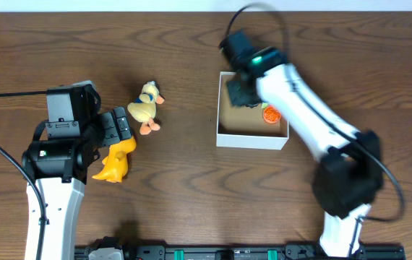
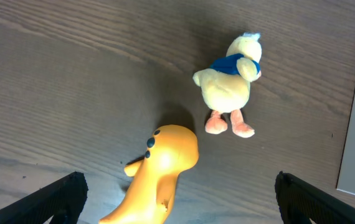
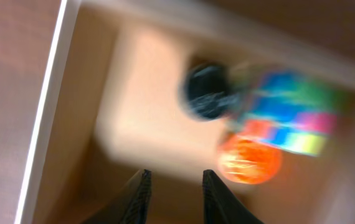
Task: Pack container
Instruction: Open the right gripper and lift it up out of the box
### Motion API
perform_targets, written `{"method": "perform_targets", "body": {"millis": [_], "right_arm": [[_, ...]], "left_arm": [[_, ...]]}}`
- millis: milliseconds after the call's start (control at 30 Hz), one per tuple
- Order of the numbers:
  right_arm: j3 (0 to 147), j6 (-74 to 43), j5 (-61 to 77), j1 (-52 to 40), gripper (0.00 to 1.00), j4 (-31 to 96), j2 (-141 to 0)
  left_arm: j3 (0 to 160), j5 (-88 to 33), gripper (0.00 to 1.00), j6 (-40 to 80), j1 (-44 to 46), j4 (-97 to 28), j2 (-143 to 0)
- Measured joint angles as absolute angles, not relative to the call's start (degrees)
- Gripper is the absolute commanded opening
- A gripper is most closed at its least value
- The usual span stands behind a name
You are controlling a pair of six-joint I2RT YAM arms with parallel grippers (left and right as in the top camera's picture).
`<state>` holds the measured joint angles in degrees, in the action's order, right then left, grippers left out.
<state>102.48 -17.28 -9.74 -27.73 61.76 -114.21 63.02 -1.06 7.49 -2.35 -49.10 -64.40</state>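
Right hand (image 3: 174, 183): two dark fingers low in the wrist view, narrowly apart, nothing between them; brown floor shows through the gap. It is moving fast above the box (image 1: 253, 140), near its far-left corner. This view is blurred.

Box: on the desk (image 1: 191, 209), right of centre, upright, lidless. White walls, brown inside. Contents: orange ball (image 1: 270, 115), a dark round piece (image 3: 205, 92), and a many-coloured block (image 3: 289, 121) too smeared to name.

Left hand (image 2: 179, 186): fingers wide apart, empty, hovering above a yellow-orange toy (image 2: 159, 171). Duck (image 2: 230, 84) lies just beyond the toy, not touching it. Both are well left of the box.

Handling, judged: the box is probably light, thin card. The walls look stiff along their length but apt to bow or crease under a hard pinch. It sits on bare wood, so a nudge may slide it. Best hold is one wall pinched at the top rim near a corner, where two walls brace each other. Likely wiser to leave it standing and bring the toys to it.
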Motion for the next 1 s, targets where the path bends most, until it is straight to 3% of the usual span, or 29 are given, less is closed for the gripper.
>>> {"method": "perform_targets", "body": {"millis": [167, 467, 1000], "right_arm": [[104.42, -19.99, -13.32, -19.49, 0.07, 61.84, -108.53], [104.40, -21.21, -10.87, -7.22, 0.06, 61.89, -114.83], [104.03, -17.28, 2.42, -6.52, 0.09, 61.36, -123.85]], "left_arm": [[63.02, -1.06, 0.98, 7.49, -2.35, -49.10, -64.40], [63.02, -1.08, 0.98, 7.49, -2.35, -49.10, -64.40], [63.02, -1.06, 0.98, 7.51, -2.35, -49.10, -64.40]]}}
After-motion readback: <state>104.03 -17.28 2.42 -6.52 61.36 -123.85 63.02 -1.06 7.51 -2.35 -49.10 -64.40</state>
